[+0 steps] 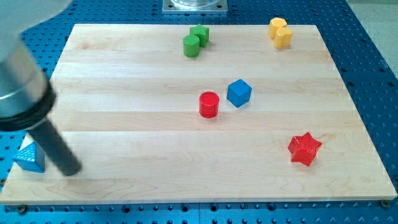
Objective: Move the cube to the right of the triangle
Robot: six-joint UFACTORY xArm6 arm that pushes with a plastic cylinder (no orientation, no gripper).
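My tip [72, 168] beside blue triangle [30, 158] (touching?) — blue cube [239, 93] apart

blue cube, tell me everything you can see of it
The blue cube is a small solid block, plastic by the look of it, with a lighter top face and two darker side faces showing. It sits flat on the wooden board, turned so one vertical edge faces the camera, a little to the view's right of centre. The red cylinder stands close to its lower left with a narrow gap between them. Nothing touches it.

cube [239, 93] well right of triangle [30, 158]
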